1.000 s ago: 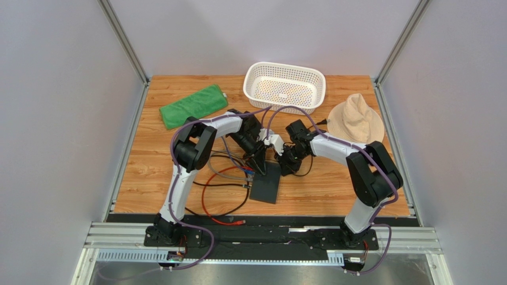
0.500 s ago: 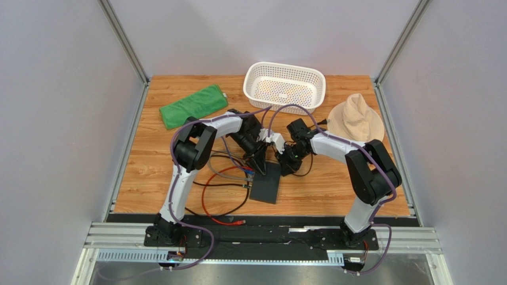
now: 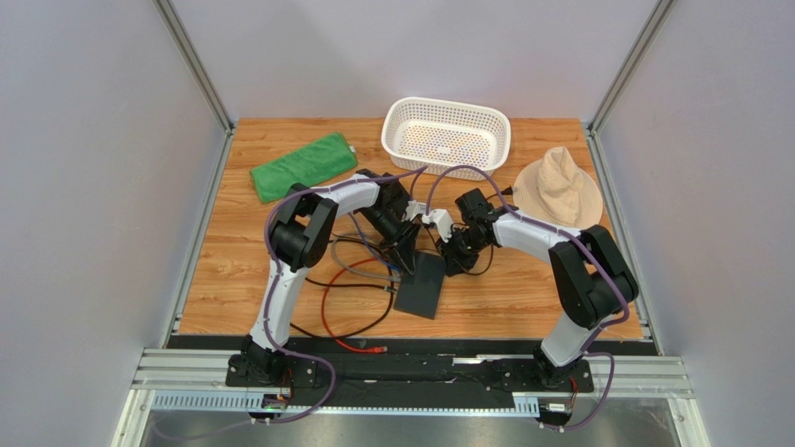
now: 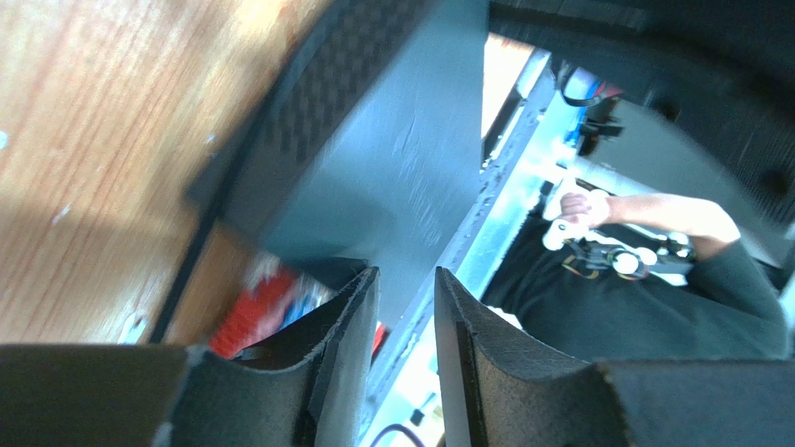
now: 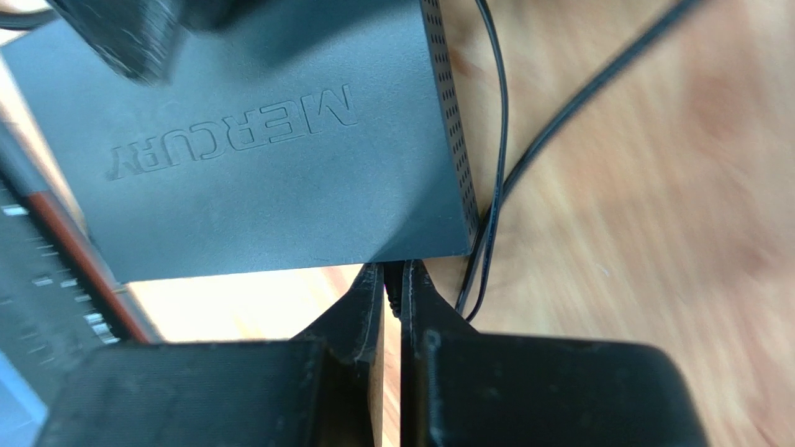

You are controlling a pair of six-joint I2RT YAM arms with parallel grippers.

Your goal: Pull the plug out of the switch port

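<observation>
left claw [image 4: 406, 276] half open at switch [image 3: 421, 285] far end; right claw [image 5: 394, 272] closed at switch corner, thin cord [image 5: 502, 140] beside

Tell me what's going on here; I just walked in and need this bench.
Two robot arms are working on the flat matte-black switch box on the wooden table. The left gripper, fingers slightly apart, is at its cabled edge. The right gripper is shut, tips at the switch's corner beside a thin black cord. Whether the plug is out cannot be seen.
</observation>
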